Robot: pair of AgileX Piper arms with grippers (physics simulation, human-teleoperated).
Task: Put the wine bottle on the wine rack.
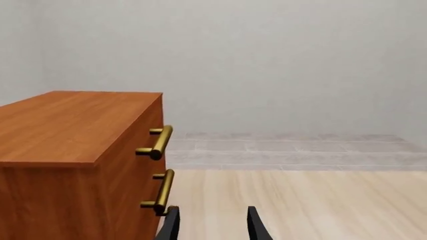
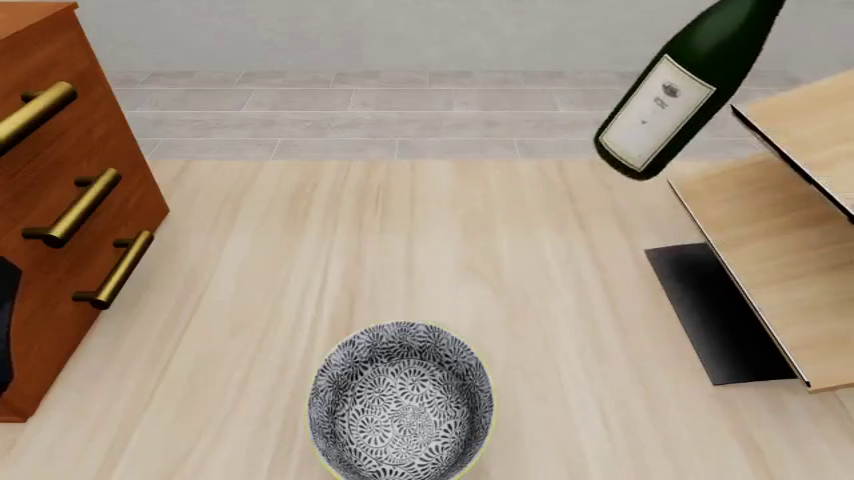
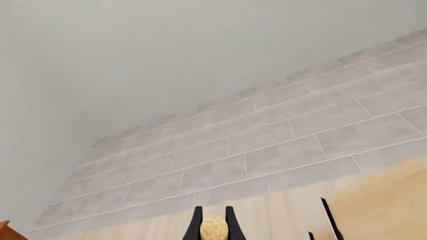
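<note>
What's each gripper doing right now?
Left gripper: open, holding nothing, beside the cabinet.
Right gripper: shut on the bottle at its cork, bottle tilted in the air by the rack.

Pale wood-grain bench [image 2: 400, 250], boards running away from the near edge toward a grey tiled floor beyond. At the left edge, a reddish-brown drawer cabinet [image 2: 54, 200] with brass bar handles, standing on the surface. Near the front, about the middle, a round bowl [image 2: 400, 400] with a black-and-white floral pattern, well apart from the cabinet. On the right, the wine rack [image 2: 787, 260]: flat black base on the surface, slanted light-wood boards rising from it.
</note>
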